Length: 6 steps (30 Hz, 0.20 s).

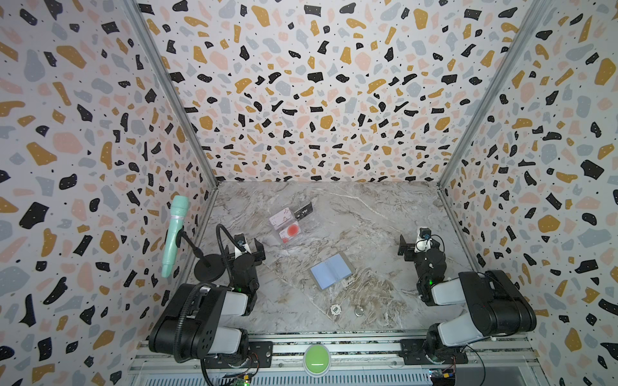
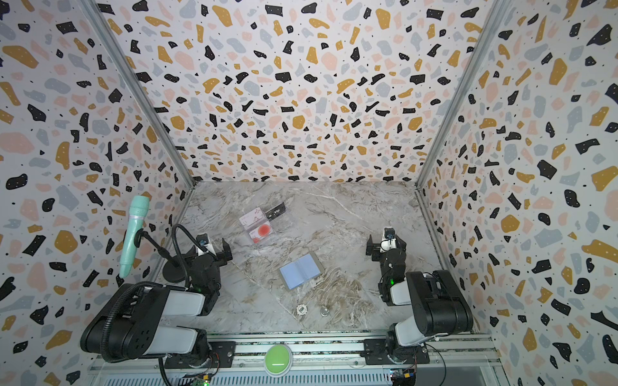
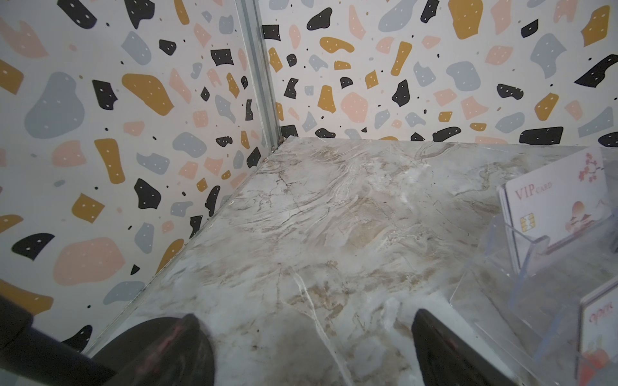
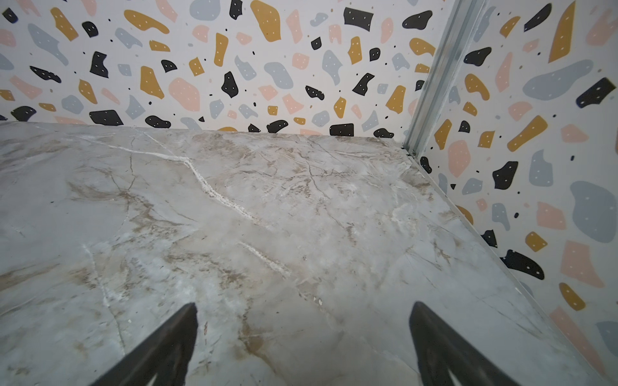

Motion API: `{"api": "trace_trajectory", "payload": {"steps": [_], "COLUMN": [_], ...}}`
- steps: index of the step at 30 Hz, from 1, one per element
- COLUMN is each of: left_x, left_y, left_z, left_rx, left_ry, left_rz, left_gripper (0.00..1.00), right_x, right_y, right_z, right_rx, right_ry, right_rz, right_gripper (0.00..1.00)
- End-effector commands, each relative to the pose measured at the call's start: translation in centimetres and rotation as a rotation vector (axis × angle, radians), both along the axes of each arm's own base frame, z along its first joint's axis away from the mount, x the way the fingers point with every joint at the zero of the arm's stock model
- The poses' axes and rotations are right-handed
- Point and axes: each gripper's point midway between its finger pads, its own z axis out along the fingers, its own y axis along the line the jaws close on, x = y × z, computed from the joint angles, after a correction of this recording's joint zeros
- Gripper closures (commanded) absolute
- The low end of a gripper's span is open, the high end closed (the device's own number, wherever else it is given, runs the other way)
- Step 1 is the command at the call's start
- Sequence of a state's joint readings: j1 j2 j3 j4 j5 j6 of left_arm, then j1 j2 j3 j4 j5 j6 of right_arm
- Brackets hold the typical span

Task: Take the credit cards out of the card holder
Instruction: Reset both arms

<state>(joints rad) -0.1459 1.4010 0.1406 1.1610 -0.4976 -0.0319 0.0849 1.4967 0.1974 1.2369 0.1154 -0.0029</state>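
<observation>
A booklet-like thing [image 1: 331, 270] [image 2: 301, 271] lies spread open at mid-table, pale blue inside up. Farther back and to the left, the credit cards stand in the card holder, a clear plastic tray [image 1: 284, 239]: a white-pinkish card [image 1: 281, 215] [image 3: 555, 207], a black VIP card [image 1: 303, 210] and a white card with a red circle [image 1: 292, 230]. My left gripper [image 1: 249, 246] [image 3: 307, 334] hovers open over bare marble, just left of the tray [image 3: 501, 267]. At the right side of the table my right gripper [image 1: 409, 248] [image 4: 302, 320] is open too, with nothing between its fingers.
A mint microphone [image 1: 174, 234] on a black stand rises beside the left arm. A poker chip [image 1: 335, 309] and a small metal disc [image 1: 359, 312] lie near the front edge. A green button [image 1: 316, 357] sits on the front rail. Patterned walls close three sides.
</observation>
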Motion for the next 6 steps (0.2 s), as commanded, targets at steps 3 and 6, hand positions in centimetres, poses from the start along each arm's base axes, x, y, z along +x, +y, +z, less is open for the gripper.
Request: {"api": "trace_trajectory", "payload": {"steps": [3, 6], "left_x": [0.65, 0.56], "left_y": [-0.03, 0.07], "left_z": [1.84, 1.88], "left_rx": [-0.022, -0.024], "left_ry": [-0.077, -0.078], "left_rz": [0.000, 0.006], "left_gripper": [0.00, 0.00], "right_x": [0.35, 0.33], "right_y": [0.08, 0.07], "right_z": [0.74, 0.77], "right_rx": [0.015, 0.015], "right_ry": [-0.019, -0.020], "right_rz": [0.005, 0.004], "right_gripper": [0.01, 0.01]}}
